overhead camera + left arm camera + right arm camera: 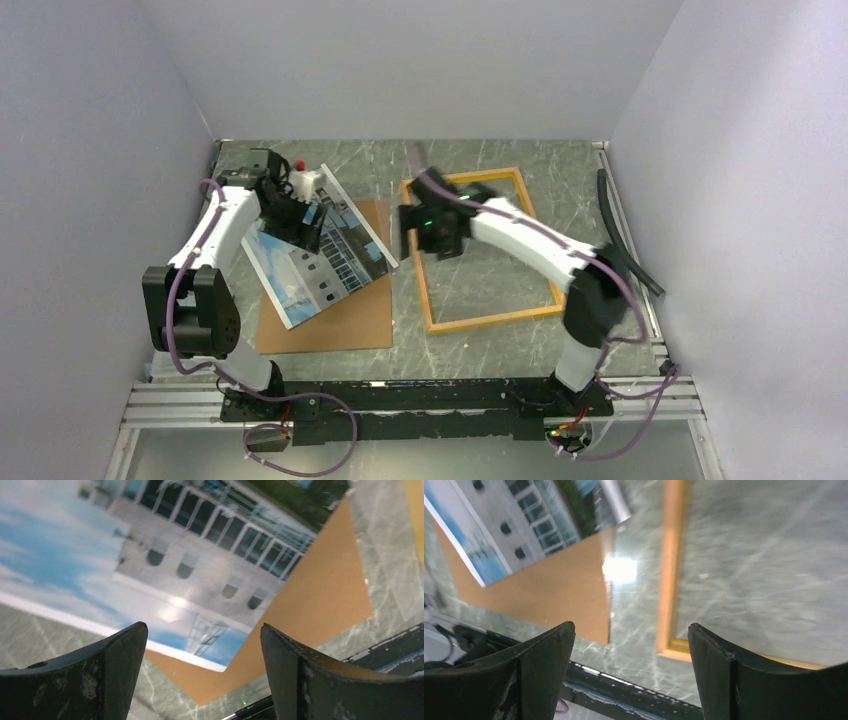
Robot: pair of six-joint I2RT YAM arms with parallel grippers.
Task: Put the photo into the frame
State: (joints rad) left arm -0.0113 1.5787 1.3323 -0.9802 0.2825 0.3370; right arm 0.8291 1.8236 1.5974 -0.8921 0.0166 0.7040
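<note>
Photo (pixel 320 262) first: you find it lying face up and skewed on the brown backing board (pixel 350 318), left of centre on the tabletop (pixel 480 352). The print shows a white building with rows of dark windows under a blue, cloudy sky, edged by a thin white border. One of its corners juts past the board's right edge towards the frame (pixel 490 320) but stops short of it.

You see the frame lying flat to the right of the board, slightly turned, with a strip of bare green-veined tabletop between the two. Its rails look yellow-orange from above, and the stone pattern shows through its middle.

Your left hand (pixel 300 222) hovers over the far part of the photo. In the left wrist view its two dark fingers (pixel 120 665) stand well apart with nothing between them, and the print and board lie below.

Your right hand (pixel 432 235) hangs over the frame's left rail near the far corner. Its fingers (pixel 544 665) are also spread wide and grip nothing. The rail, the bare strip and the board's near corner show between them.

On the left arm's wrist you can make out a small white part with a red top (pixel 305 182), too small to read any label on it. A black strip (pixel 622 235) lies along the tabletop's right edge.
</note>
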